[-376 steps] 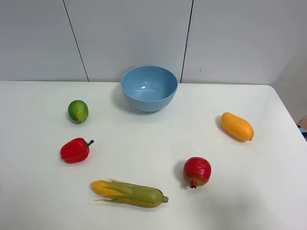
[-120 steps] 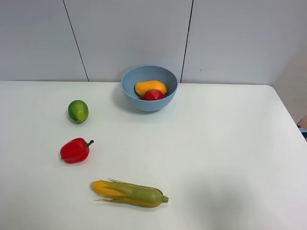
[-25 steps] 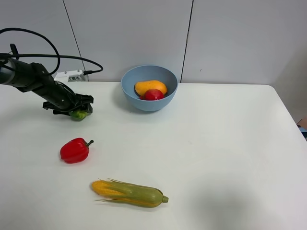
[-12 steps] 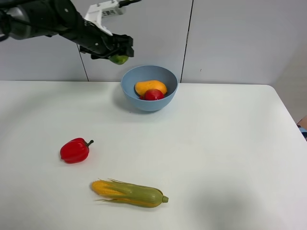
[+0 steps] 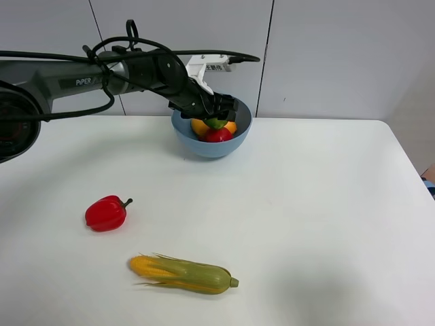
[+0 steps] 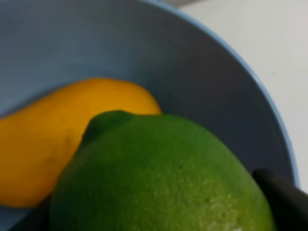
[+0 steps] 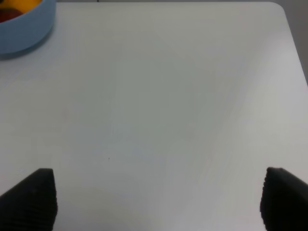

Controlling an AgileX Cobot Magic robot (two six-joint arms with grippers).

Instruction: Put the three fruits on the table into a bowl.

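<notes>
The light-blue bowl (image 5: 239, 130) stands at the back of the white table (image 5: 306, 204). In it lie the orange-yellow mango (image 5: 198, 127) and the red pomegranate (image 5: 218, 136). My left gripper (image 5: 216, 115) reaches over the bowl's rim and is shut on the green lime (image 5: 216, 123), held just above the two fruits. In the left wrist view the lime (image 6: 159, 178) fills the frame above the mango (image 6: 53, 139), inside the bowl's wall (image 6: 202, 72). My right gripper (image 7: 156, 199) is open and empty over bare table, with the bowl (image 7: 21, 31) far off.
A red bell pepper (image 5: 106, 213) lies at the left of the table. A corn cob in green husk (image 5: 183, 273) lies near the front. The left arm and its cables stretch from the left edge to the bowl. A grey wall stands right behind the bowl.
My left gripper picked the lime off the table at the left, lifted it, then carried it right and down into the bowl's mouth.
</notes>
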